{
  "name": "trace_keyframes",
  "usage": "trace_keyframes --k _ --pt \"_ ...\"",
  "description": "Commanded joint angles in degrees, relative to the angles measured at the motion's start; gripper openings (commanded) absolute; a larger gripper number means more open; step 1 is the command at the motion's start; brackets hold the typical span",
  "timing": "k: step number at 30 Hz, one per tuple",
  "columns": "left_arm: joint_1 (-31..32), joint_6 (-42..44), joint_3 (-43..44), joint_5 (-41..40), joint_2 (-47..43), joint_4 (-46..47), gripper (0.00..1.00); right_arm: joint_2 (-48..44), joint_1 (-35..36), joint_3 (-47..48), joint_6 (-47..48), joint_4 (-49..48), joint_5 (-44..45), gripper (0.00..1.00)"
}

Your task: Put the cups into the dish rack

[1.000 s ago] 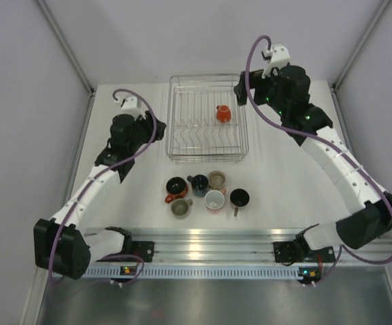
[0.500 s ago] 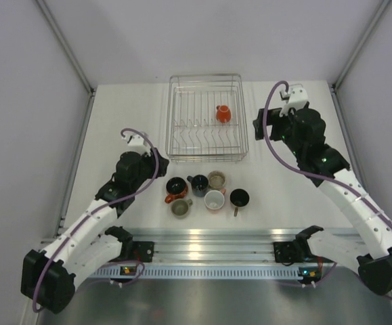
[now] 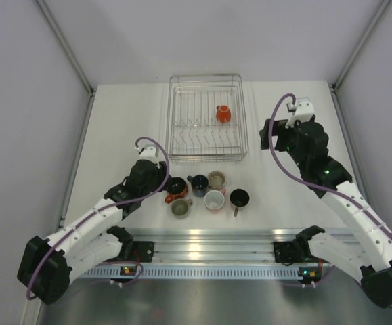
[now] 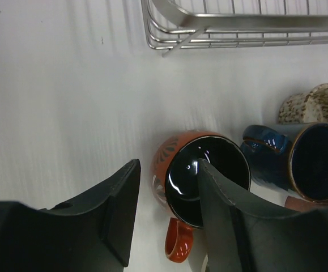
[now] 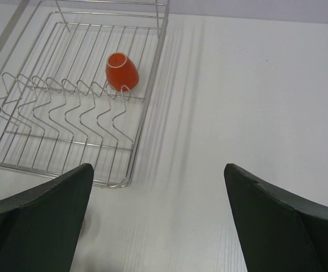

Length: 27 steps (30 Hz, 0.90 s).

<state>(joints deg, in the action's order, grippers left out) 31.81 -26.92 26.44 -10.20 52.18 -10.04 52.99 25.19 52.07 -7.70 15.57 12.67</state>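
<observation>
The dish rack (image 3: 206, 119) stands at the back centre with one orange cup (image 3: 223, 114) upside down in it. Six cups cluster in front of it: orange with a black inside (image 3: 176, 187), dark blue (image 3: 198, 183), speckled beige (image 3: 216, 179), olive (image 3: 181, 207), pink (image 3: 214, 200) and black (image 3: 239, 198). My left gripper (image 3: 166, 183) is open, its fingers straddling the left wall of the orange cup (image 4: 214, 164), one finger over its mouth. My right gripper (image 3: 271, 133) is open and empty, right of the rack (image 5: 150, 85), above bare table.
Metal posts and grey walls bound the white table on the left, right and back. An aluminium rail with the arm bases (image 3: 209, 247) runs along the near edge. The dark blue cup (image 4: 316, 161) and the beige cup (image 4: 316, 105) stand close to the right of the left gripper (image 4: 166, 170).
My left arm has swung in from the left of the rack down to the orange cup in the cluster. My right arm has drawn back from the rack's far right corner toward the right.
</observation>
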Motion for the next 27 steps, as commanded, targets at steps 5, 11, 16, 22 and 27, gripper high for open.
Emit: trace_keyframes --k 5,11,16,22,27 --pt "1.94 -3.58 -1.74 -1.76 2.74 -1.82 0.50 -1.75 -2.34 -1.09 -1.35 -3.27 -0.71 0.99" --pt "2.55 -3.76 -0.16 -1.75 10.03 -1.91 0.48 -2.10 -3.22 -2.24 -1.70 -3.71 -1.50 0.99" --pt "2.73 -3.14 2.39 -2.28 13.73 -2.00 0.16 -2.19 -4.18 -3.29 -1.96 -4.06 -2.03 0.99" --pt "2.73 -4.02 4.50 -3.25 16.28 -3.22 0.00 -1.66 -4.98 -4.17 -2.23 -4.67 -3.00 0.99" --pt "2.82 -5.60 8.89 -10.79 12.88 -10.77 0.00 -1.05 -5.59 -4.44 -2.14 -5.11 -3.52 0.99"
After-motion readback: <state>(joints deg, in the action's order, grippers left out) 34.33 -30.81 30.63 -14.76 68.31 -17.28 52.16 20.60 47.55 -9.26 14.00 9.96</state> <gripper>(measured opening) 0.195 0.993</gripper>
